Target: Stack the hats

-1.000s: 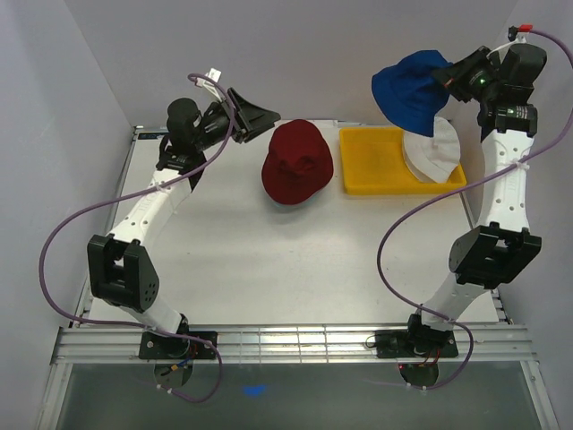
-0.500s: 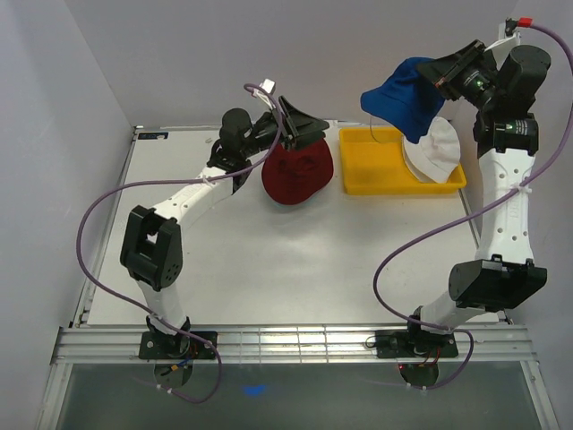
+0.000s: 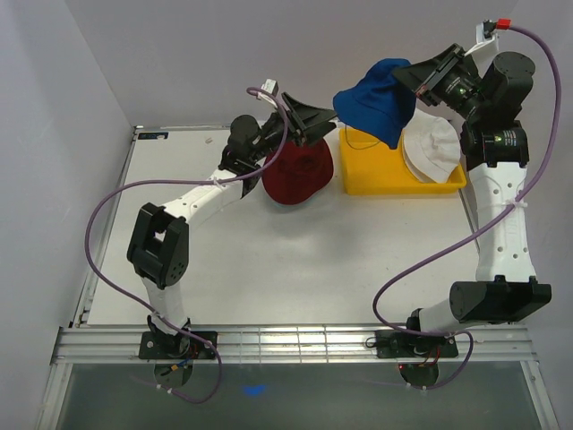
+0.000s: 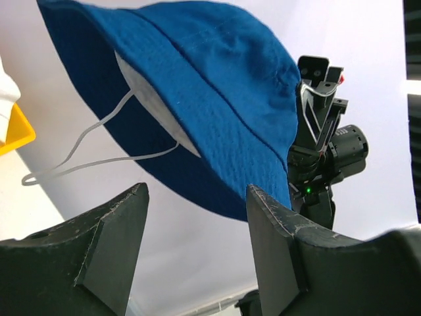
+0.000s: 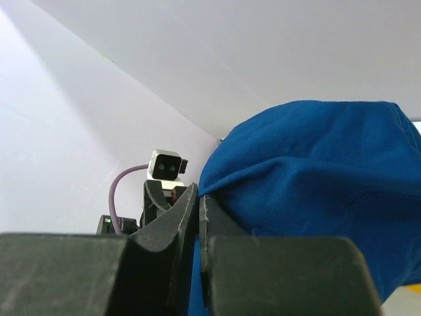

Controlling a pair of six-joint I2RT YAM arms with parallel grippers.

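Currently the blue hat (image 3: pixel 372 98) hangs in the air from the right pincer (image 3: pixel 409 74), which is clamped on a thin pinch of crown. Risk: the fabric could slip out, or the loose chin cord (image 4: pixel 99 155) could snag the left pincer (image 3: pixel 318 121). That one waits jaws apart just beside the hat, above the dark red hat (image 3: pixel 295 175) on the worktop (image 3: pixel 269 269). Yellow tray (image 3: pixel 367 179), below the right pincer, holds one white hat (image 3: pixel 434 148).

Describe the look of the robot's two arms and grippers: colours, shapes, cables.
The left arm and right arm share white link shells and black joint housings. A purple cable loops along each. The left gripper and right gripper are black with wedge-shaped fingers. A red-tipped connector tops the right wrist.
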